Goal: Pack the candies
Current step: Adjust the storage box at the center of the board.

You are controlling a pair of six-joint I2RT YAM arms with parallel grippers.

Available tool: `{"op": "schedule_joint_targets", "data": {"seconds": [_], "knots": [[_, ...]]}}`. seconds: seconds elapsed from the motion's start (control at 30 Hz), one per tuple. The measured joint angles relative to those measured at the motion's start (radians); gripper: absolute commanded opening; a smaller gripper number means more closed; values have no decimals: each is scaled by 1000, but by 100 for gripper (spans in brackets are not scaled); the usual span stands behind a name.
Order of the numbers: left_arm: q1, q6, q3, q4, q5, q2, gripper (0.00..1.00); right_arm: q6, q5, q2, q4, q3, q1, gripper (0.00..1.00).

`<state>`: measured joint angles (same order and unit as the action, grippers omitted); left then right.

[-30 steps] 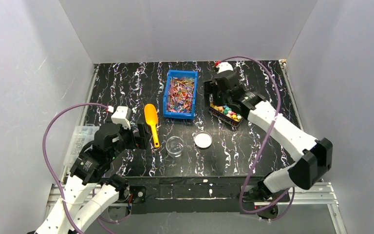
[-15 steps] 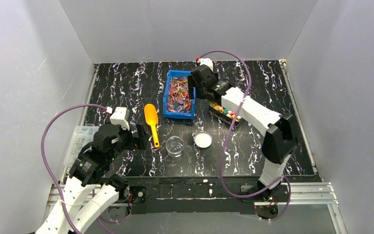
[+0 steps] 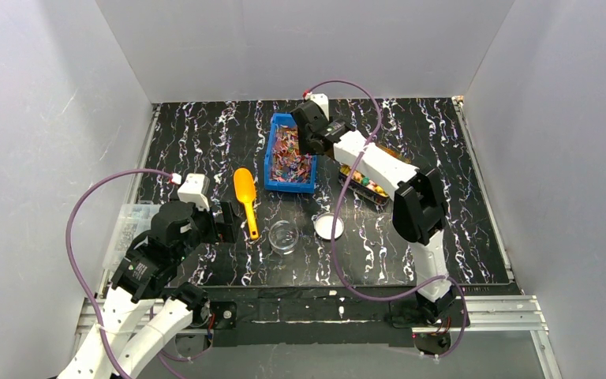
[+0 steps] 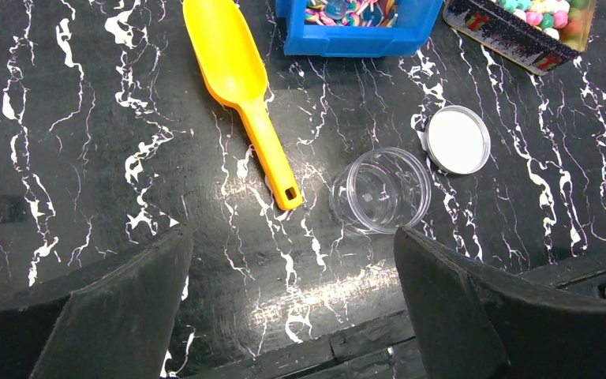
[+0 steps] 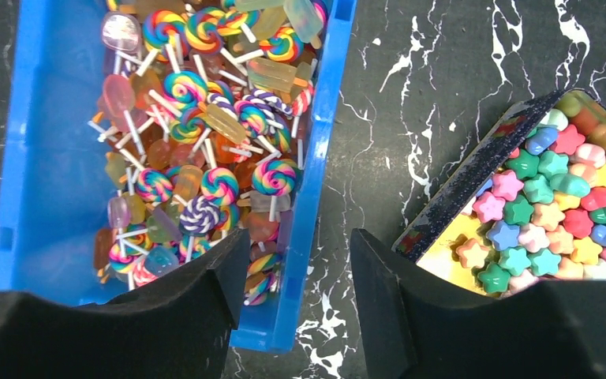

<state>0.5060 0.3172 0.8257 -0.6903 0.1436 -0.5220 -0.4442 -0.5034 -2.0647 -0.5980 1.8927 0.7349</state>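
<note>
Spreading under everything is the black, white-veined bench (image 3: 205, 142), with both arms bolted at its near edge. The right arm (image 3: 379, 166) reaches to the back, and its fingers (image 5: 166, 316) hang apart above the right wall of the blue bin (image 5: 319, 142), holding nothing; the wall and a strip of bare bench show through the gap. The left arm (image 3: 158, 253) sits low at the near left, its fingers (image 4: 102, 316) spread wide and empty just short of the jar.

The blue bin holds one kind of the candies (image 5: 197, 150): swirled lollipops on white sticks mixed with flat translucent pieces. To its right, apart from it, a dark tray (image 5: 458, 185) lies aslant, filled with chunky star-shaped sweets (image 5: 552, 197) in pink, green, blue and yellow. A yellow scoop (image 4: 237, 71) lies left of the bin, untouched. Nearer the arms stands a clear jar (image 4: 381, 189), open and seemingly empty, its white lid (image 4: 458, 140) just beside it.

By this, packing looks to be at its start: a first pick from the bin. The next move calls for shifting the right fingers left, off the wall and over the pile, dropping in, and pinching one small piece without snagging neighbouring sticks, then carrying it to the jar.
</note>
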Motion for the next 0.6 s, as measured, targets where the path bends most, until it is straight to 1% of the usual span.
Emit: {"op": "schedule_joint_targets", "data": {"seconds": [0.33,0.5,0.6], "knots": [[0,0,0,0,0,0,99,-12,2,-42,-26,10,-23,46],[0,0,0,0,0,0,99,-16,19,-76,-23,21,-26,35],[0,0,0,0,2,1,99,-16,36,-89,-21,22,-25,23]]}}
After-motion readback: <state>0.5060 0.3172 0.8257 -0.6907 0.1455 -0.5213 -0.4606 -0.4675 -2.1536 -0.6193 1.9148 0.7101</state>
